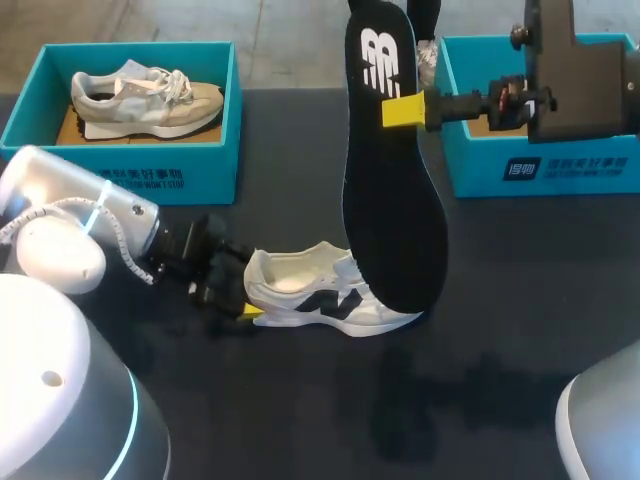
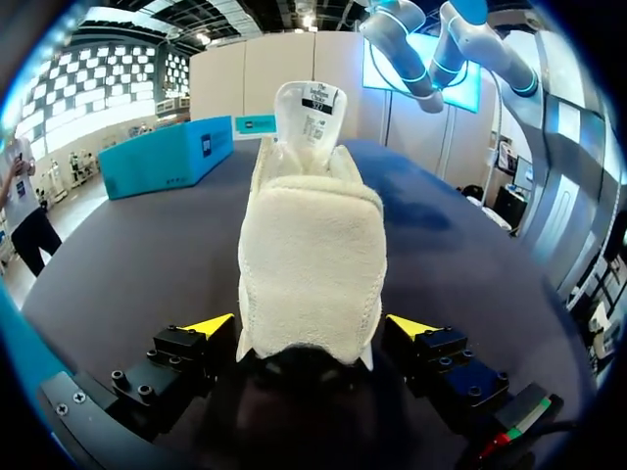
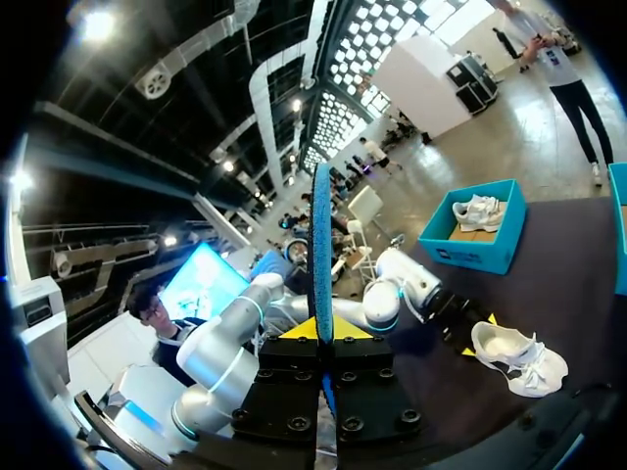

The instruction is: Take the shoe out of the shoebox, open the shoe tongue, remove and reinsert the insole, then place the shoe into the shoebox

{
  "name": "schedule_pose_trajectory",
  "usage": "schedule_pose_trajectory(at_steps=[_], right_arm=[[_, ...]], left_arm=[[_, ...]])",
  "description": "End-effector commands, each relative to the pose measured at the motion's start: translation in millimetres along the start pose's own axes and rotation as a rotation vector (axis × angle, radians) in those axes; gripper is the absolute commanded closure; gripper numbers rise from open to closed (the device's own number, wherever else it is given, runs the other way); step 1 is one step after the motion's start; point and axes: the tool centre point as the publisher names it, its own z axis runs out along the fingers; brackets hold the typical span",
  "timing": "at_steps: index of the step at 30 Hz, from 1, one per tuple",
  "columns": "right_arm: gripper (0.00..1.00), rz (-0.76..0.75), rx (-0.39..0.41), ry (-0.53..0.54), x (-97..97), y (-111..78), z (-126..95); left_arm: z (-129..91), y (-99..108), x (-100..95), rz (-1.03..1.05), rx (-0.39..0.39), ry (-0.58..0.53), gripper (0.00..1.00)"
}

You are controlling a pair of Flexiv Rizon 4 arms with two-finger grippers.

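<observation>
Pinching the insole (image 1: 395,170) upright, your right gripper (image 1: 400,110) hangs above the shoe (image 1: 320,290). Left gripper (image 2: 312,325) fingers, set wide, clasp its heel.

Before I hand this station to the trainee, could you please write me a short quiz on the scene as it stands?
1. Fill in: the left gripper is at the shoe's ____.
2. Which one holds the insole up over the table? A) left gripper B) right gripper C) neither
3. True or false: the insole lies inside the shoe.

Key: 1 heel; 2 B; 3 false.
</observation>
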Motion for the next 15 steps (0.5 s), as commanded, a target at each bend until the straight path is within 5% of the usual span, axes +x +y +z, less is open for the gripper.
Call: schedule_pose_trajectory(at_steps=[1,15], right_arm=[[1.00,0.001,0.001,0.001,-0.4,0.9,2],[1.00,0.001,0.001,0.001,-0.4,0.9,2]], left_arm=[[-15,-6,1.1,-0.011,-0.070,0.027,0.00],[-38,-1,3.2,0.012,-0.340,0.042,0.00]])
